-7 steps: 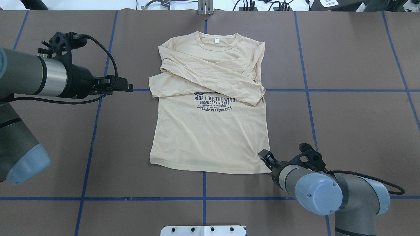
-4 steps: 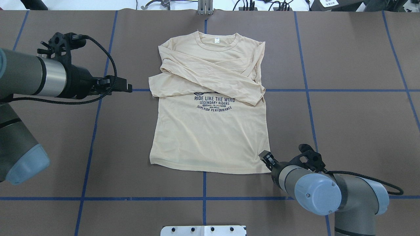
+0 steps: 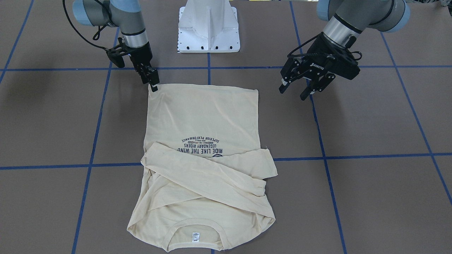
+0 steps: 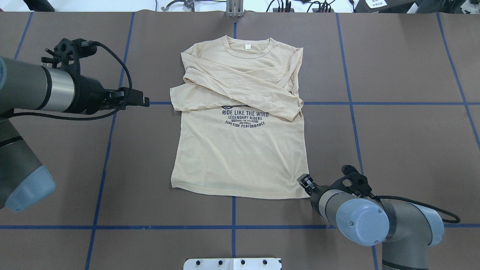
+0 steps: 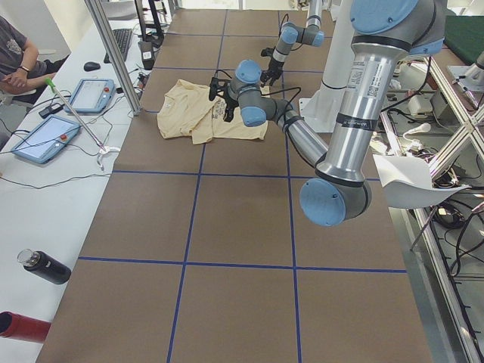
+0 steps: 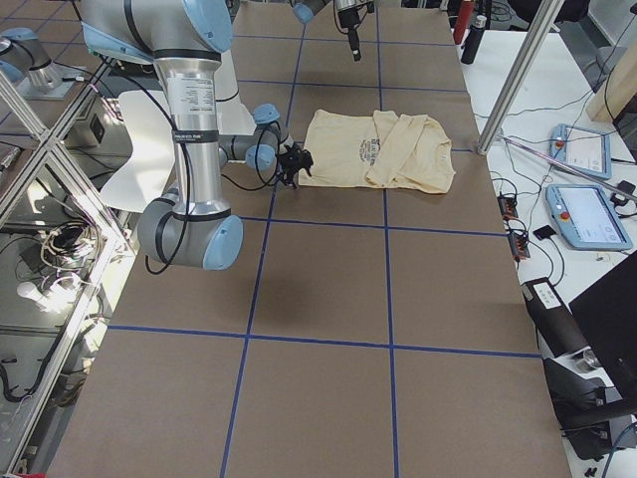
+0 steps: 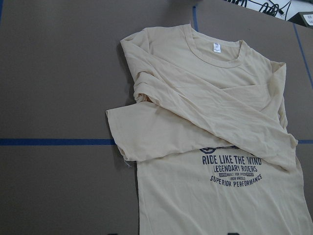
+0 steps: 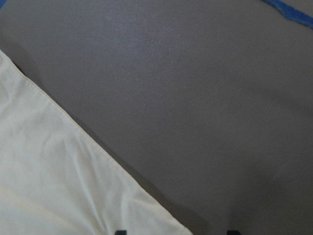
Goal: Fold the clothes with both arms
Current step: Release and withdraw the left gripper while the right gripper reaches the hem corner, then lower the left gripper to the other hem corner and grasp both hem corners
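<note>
**A:** Where does the fold stand?

**B:** The pale yellow long-sleeved jersey T-shirt [image 4: 240, 157] lies flat, print up, in the middle of the brown table with blue tape lines [image 4: 393, 142]. Its collar [image 4: 245, 55] is at twelve o'clock and its hem [image 4: 225, 191] at six. Both sleeves [image 4: 240, 84] are already crossed over the chest, so that part looks done.

**A:** And the body?

**B:** Full length, not folded yet. The black two-finger right gripper [image 4: 303, 181] sits right at the hem's five o'clock corner. In its wrist view the jaws are apart, the cloth corner lies just by the tips, and nothing is pinched.

**A:** The other one?

**B:** The black two-finger left gripper [image 3: 293, 92] hovers raised off the shirt's nine o'clock side, spread wide, holding nothing, clear of the cloth.

**A:** So what's left?

**B:** I reckon both hem corners get gripped, then the hem goes up to the collar.
</note>
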